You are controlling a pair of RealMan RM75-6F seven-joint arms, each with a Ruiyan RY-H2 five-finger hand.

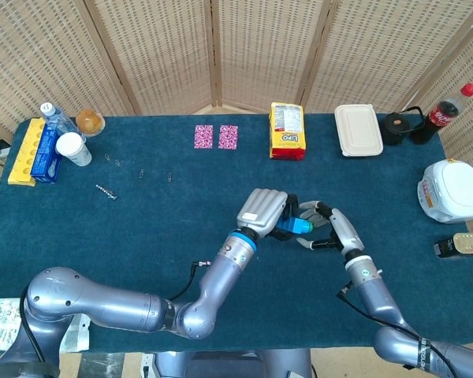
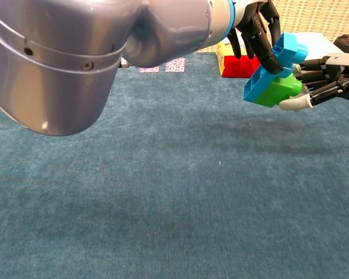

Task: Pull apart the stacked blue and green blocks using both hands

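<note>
Head view takes in the whole blue desk (image 1: 142, 228): at its far left edge a yellow tray (image 1: 24, 151) with a blue box (image 1: 46, 160), a water bottle (image 1: 57, 118) and a white cup (image 1: 72, 148), then two pink patterned cards (image 1: 216, 136), a yellow snack bag (image 1: 288, 131), a white lidded container (image 1: 358, 130), a cola bottle (image 1: 445, 110) and a white round appliance (image 1: 452, 190) at the right. Near the desk's middle the left hand (image 1: 262, 211) curls over the blue block (image 1: 292, 227), of which only a small patch shows between the two hands, and the right hand (image 1: 331, 231) closes in from the other side — only a small end of the green block can be made out from up here. Chest view shows what the head view hides: the blue block (image 2: 276, 65) and the green block (image 2: 281, 88) are joined, tilted, and lifted clear above the desk (image 2: 163, 192), with the left hand's dark fingers (image 2: 262, 35) wrapped over the blue block's top and the right hand's fingers (image 2: 320, 81) closed against the green block's end — thumb tip beneath it. The left forearm fills the upper left of that view, hiding the left part of the desk.
</note>
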